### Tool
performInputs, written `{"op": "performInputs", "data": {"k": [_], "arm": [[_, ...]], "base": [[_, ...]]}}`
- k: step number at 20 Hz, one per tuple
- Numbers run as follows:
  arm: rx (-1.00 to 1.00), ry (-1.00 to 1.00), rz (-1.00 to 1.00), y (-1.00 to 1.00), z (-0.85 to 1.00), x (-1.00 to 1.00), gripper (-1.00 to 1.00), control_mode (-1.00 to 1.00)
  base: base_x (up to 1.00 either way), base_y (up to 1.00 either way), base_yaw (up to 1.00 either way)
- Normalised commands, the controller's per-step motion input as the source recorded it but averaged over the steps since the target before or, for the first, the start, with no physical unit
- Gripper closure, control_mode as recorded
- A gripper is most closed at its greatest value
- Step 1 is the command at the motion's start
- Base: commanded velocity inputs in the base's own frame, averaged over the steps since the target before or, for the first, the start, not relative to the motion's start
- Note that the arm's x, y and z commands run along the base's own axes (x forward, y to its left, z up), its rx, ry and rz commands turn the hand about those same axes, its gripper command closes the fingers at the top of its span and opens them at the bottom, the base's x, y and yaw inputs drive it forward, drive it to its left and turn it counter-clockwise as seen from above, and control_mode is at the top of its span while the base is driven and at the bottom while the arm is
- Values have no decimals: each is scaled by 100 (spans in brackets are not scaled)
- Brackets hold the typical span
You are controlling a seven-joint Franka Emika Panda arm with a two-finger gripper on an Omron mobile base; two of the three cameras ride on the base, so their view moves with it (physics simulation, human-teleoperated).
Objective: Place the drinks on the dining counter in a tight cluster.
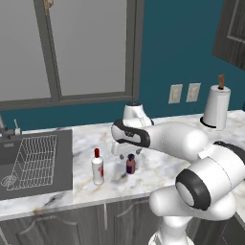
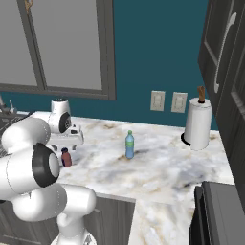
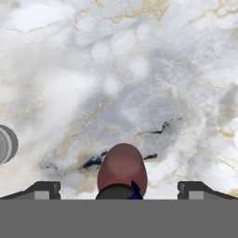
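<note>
1. Maroon bottle stands on the marble worktop, directly beneath the gripper.
2. Its jaws are spread wide, either side of the bottle, not touching.
3. White red-capped bottle stands nearby, beside the sink.

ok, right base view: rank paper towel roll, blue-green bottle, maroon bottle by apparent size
1. paper towel roll, clearly largest.
2. blue-green bottle.
3. maroon bottle, smallest, partly behind the arm.
The roll stands farther back, so nearness isn't inflating it.

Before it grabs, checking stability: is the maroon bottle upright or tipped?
Upright: the maroon bottle stands on the marble worktop, seen from above between the open tool.
</note>
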Motion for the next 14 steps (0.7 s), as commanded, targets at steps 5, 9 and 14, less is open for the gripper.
{"op": "performInputs", "data": {"k": [5, 9, 14], "arm": [[0, 0, 0, 0, 0, 0, -100, -100], [0, 0, 0, 0, -3, -4, -100, -100], [0, 0, 0, 0, -14, 0, -100, -100]], "base": [[0, 0, 0], [0, 0, 0], [0, 0, 0]]}}
